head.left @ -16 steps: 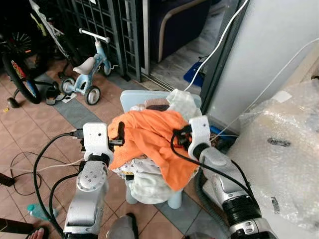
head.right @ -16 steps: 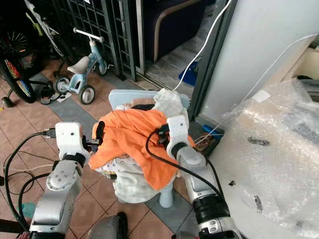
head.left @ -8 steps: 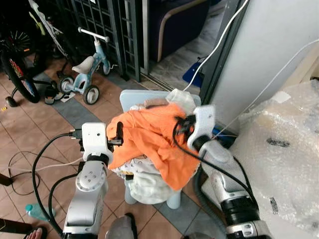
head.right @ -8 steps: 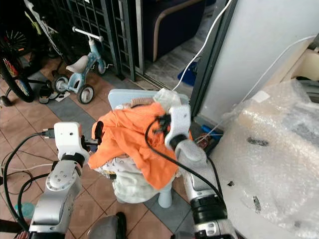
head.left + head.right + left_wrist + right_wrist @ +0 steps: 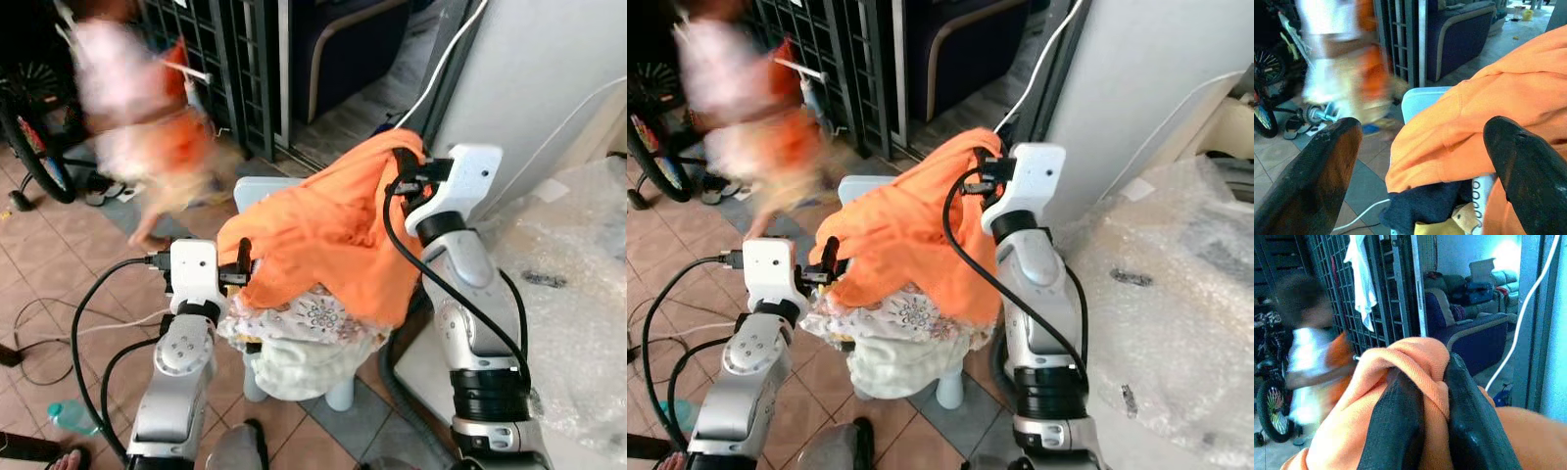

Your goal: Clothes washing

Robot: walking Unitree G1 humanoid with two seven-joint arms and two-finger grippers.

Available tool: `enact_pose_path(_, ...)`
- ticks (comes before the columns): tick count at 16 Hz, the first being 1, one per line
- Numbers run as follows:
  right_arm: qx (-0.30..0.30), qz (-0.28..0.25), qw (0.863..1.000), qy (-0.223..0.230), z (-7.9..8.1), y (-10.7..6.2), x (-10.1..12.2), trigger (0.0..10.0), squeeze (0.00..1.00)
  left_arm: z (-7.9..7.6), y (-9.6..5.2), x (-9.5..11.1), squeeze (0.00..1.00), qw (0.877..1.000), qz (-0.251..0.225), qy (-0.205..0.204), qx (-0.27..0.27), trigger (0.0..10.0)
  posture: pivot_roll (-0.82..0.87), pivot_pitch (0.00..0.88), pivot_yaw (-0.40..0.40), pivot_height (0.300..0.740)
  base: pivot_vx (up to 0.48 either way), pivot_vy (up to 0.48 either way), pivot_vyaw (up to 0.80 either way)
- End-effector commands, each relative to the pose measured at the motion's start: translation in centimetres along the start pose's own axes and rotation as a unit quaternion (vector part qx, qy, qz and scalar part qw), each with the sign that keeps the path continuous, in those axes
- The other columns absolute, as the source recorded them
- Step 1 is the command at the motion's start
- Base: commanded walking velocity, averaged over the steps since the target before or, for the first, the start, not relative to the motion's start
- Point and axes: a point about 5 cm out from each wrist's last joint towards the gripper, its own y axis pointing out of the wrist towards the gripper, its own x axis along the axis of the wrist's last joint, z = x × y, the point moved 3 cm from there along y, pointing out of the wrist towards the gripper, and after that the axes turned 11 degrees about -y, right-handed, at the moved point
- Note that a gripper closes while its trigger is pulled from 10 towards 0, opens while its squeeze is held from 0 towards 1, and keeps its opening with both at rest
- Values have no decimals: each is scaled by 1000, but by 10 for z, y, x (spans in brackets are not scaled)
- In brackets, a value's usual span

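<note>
Heaping over a pale blue plastic chair (image 5: 257, 189) is a pile of laundry (image 5: 304, 343), with patterned white cloth and cream fabric sagging at the front. An orange garment (image 5: 328, 235) is being held up above the pile by the right hand (image 5: 404, 176), whose black fingers (image 5: 1469, 431) are being kept pinched on a fold of it; the cloth is draping down in soft creases over the heap. The left hand (image 5: 242, 266) is being held just beside the garment's lower edge, fingers (image 5: 1327, 171) spread apart and grasping nothing. A blurred person (image 5: 137, 127) is passing over the terracotta tiled floor (image 5: 59, 264) near a metal gate (image 5: 235, 59). A bubble-wrapped bundle (image 5: 558, 294) is sitting at the right.
</note>
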Motion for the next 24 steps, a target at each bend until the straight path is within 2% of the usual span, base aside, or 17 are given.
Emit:
enact_pose_path(1, -8, -10, 1000, -7, -4, -3, 6, 9451, 0, -4, 2, 0, 0, 1000, 1, 4, -6, 10000, -22, 36, -12, 740, 0, -259, 0)
enact_pose_path(2, -4, -5, 1000, -7, -2, -4, 4, 10000, 0, -4, 2, 0, 0, 1000, -1, 4, -6, 10000, -21, 36, -12, 740, 0, 0, 0)
enact_pose_path(6, 14, -22, 1000, -18, 7, -4, 12, 10000, 0, -3, 1, 1, 0, 1000, -6, 9, -10, 10000, -21, 37, -11, 740, 0, -75, 0)
enact_pose_path(8, 11, -28, 999, -28, 5, -3, 16, 10000, 0, -4, 1, 0, 0, 1000, -5, 8, -10, 10000, -25, 39, -8, 740, 0, -304, 0)
enact_pose_path(16, 2, -39, 998, -39, 1, 0, 21, 10000, 0, -5, 3, 1, 0, 1000, -7, 11, -14, 10000, -27, 42, -4, 740, 0, -349, -761)
enact_pose_path(18, 1, -41, 998, -40, 0, 2, 22, 10000, 0, -4, 3, 1, 0, 1000, -6, 11, -12, 10000, -26, 42, -3, 740, 0, -360, 0)
enact_pose_path(23, 0, -42, 998, -46, -1, 2, 22, 10000, 0, -4, 3, 0, 0, 1000, -6, 12, -11, 10000, -28, 39, -3, 740, 0, 0, 0)
enact_pose_path(24, -1, -37, 998, -45, -2, 0, 20, 10000, 0, -4, 3, 0, 0, 1000, -6, 3, -11, 10000, -30, 34, -2, 740, 0, 0, 0)
